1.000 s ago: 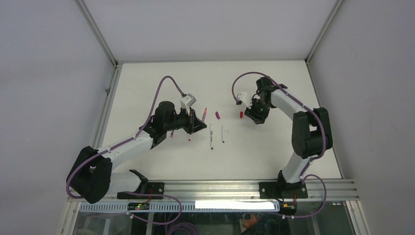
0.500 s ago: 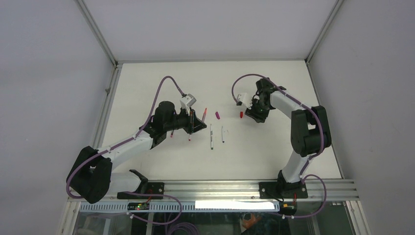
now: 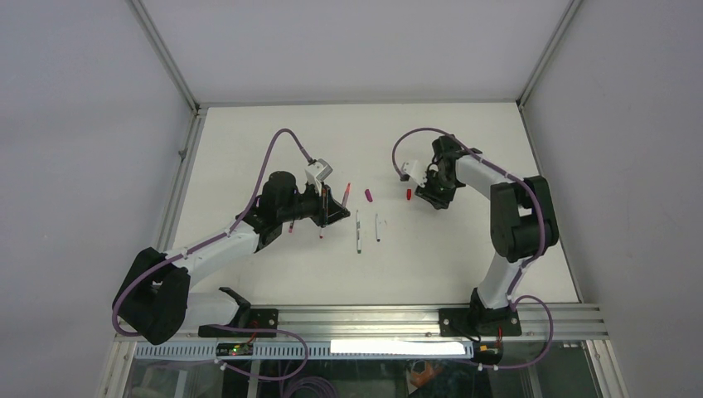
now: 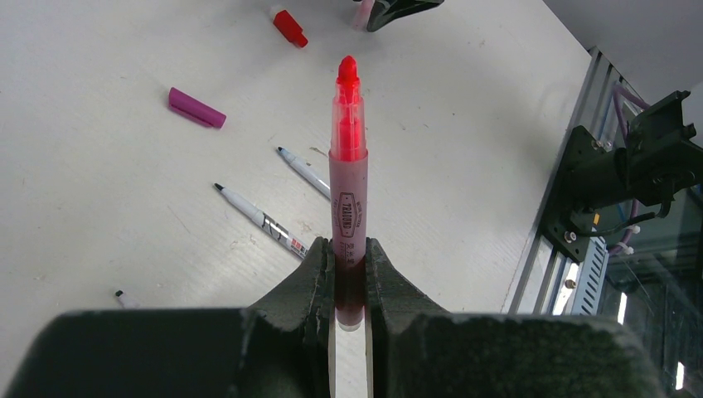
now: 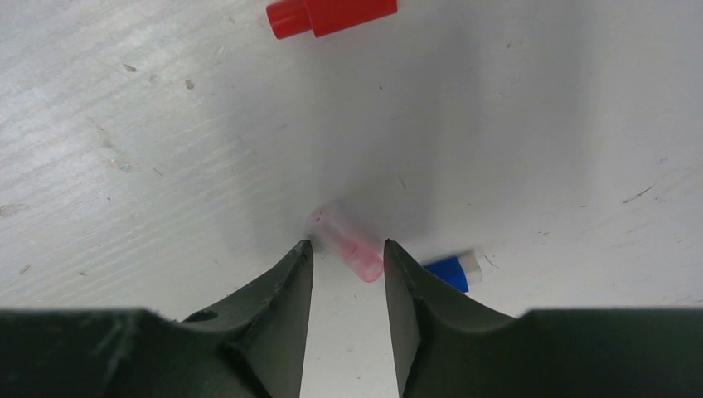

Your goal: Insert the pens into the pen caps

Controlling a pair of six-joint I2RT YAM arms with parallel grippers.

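Observation:
My left gripper [image 4: 349, 249] is shut on the pinkish-red pen [image 4: 348, 191] and holds it off the table with its red tip pointing away; the gripper also shows in the top view [image 3: 338, 211]. My right gripper [image 5: 346, 246] is open and low over the table, its jaws on either side of the pale pink cap [image 5: 348, 242]. The blue cap [image 5: 452, 269] lies just outside the right finger. The red cap [image 5: 332, 15] lies ahead of it. The magenta cap [image 3: 369, 196] lies between the arms. Two white pens [image 3: 358, 230] [image 3: 377, 228] lie side by side mid-table.
Two more pens [image 3: 291, 228] [image 3: 321, 235] lie partly under the left arm. The whitish cap is not visible. The table's metal rail [image 3: 414, 319] runs along the near edge, and frame posts stand at the far corners.
My right gripper has shifted slightly down and left, toward the red cap. The left arm and its pen have not moved.

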